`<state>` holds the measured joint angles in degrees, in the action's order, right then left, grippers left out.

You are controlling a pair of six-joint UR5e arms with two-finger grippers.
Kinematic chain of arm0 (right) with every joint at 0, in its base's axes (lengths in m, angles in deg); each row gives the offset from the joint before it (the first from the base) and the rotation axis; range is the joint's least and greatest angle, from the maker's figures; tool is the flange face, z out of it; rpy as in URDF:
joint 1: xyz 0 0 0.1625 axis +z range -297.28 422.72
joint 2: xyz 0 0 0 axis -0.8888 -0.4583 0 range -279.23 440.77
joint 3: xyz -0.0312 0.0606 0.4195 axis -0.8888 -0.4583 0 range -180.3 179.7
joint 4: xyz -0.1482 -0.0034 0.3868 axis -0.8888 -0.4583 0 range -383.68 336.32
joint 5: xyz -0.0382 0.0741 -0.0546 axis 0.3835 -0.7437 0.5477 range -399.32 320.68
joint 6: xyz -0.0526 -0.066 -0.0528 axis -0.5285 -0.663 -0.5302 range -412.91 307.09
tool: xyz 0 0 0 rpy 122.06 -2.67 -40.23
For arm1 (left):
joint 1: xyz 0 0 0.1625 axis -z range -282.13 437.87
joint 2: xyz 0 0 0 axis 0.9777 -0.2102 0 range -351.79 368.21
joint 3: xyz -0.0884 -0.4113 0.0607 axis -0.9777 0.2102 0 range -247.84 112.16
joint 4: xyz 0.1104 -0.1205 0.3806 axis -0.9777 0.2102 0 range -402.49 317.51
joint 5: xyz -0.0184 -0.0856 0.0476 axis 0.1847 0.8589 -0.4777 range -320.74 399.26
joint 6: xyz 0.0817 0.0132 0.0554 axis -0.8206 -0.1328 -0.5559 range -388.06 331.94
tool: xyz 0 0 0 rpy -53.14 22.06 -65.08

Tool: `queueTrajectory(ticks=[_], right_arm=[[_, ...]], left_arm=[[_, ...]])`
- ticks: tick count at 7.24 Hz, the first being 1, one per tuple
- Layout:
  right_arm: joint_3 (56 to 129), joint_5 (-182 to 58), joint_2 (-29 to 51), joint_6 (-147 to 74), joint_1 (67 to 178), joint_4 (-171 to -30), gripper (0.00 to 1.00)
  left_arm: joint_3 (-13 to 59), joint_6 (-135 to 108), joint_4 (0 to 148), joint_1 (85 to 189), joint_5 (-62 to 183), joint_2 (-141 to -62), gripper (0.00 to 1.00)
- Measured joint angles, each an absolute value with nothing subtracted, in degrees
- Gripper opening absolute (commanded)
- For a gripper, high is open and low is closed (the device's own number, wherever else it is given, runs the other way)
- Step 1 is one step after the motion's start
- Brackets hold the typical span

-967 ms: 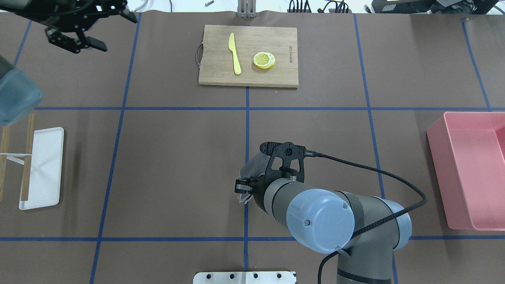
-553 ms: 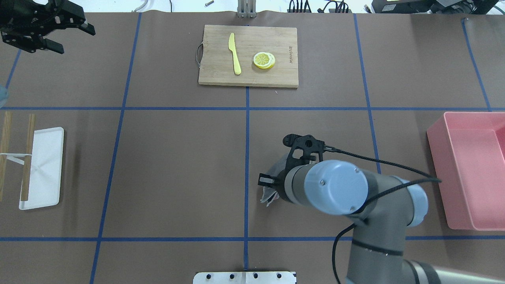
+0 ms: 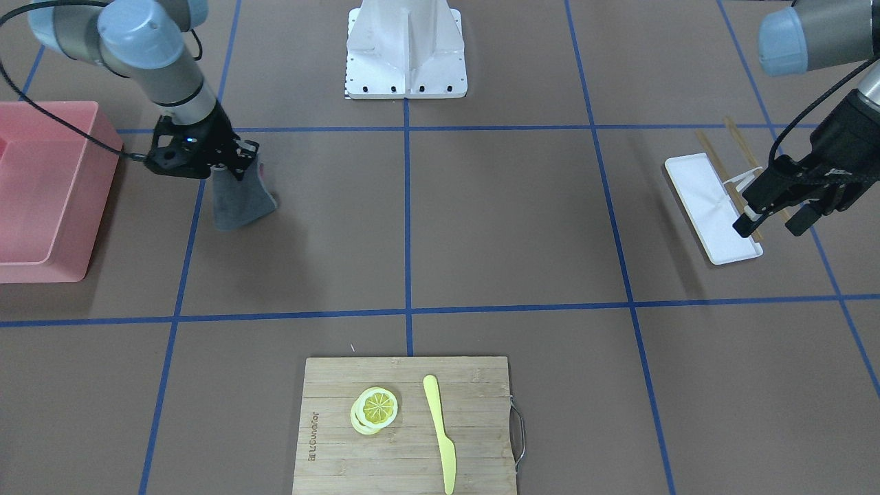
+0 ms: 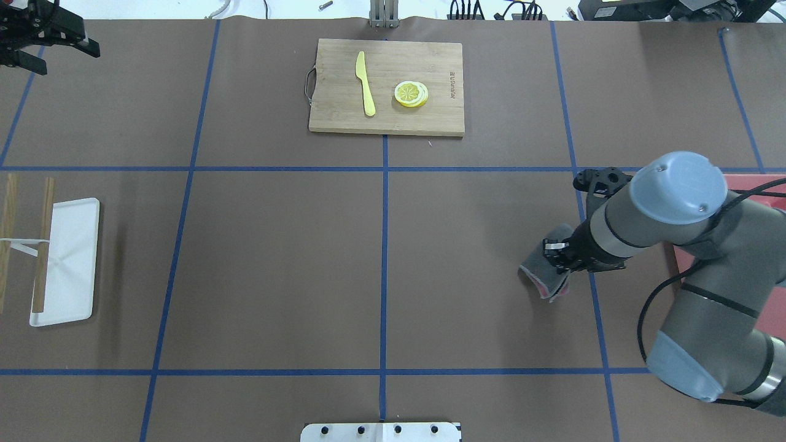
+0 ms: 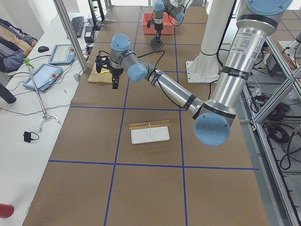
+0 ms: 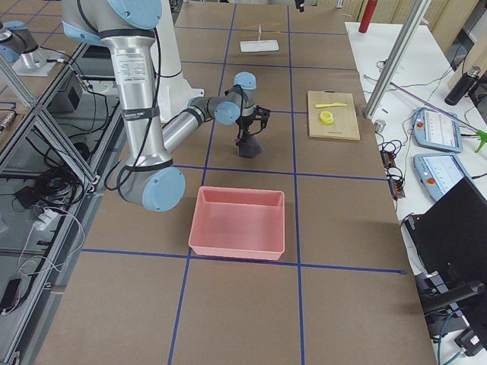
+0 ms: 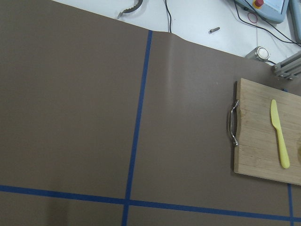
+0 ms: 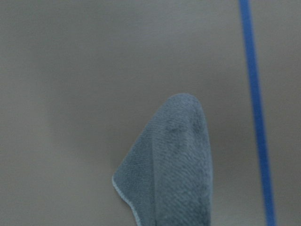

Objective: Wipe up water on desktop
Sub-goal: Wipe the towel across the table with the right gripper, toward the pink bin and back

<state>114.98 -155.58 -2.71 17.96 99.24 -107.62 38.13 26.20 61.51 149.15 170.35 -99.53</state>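
Note:
The brown desktop [image 4: 276,245] with blue tape lines shows no water that I can make out. My right gripper [image 4: 562,261] is shut on a grey cloth [image 4: 535,270] that hangs just above the desktop near the right tape line. The cloth also shows in the front view [image 3: 237,199] and fills the lower part of the right wrist view [image 8: 174,169]. My left gripper [image 4: 64,61] is open and empty, high over the far left corner, and in the front view [image 3: 770,225] it hovers by the white tray.
A bamboo cutting board [image 4: 344,116] with a yellow knife [image 4: 365,83] and lemon slices [image 4: 411,94] lies at the far middle. A pink bin [image 3: 41,192] stands just right of the cloth. A white tray [image 4: 67,264] with wooden sticks [image 4: 43,245] lies at the left.
My right arm has swept to the right, carrying the cloth from the centre tape line to near the pink bin. My left gripper has drawn back further into the far left corner.

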Motion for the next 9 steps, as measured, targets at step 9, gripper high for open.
queueTrajectory(ticks=[9], right_arm=[[105.55,-153.56,14.32,25.93,96.39,-112.11,0.0]], left_arm=[[32.84,-1.58,60.25,157.21,169.53,-92.79,0.98]])
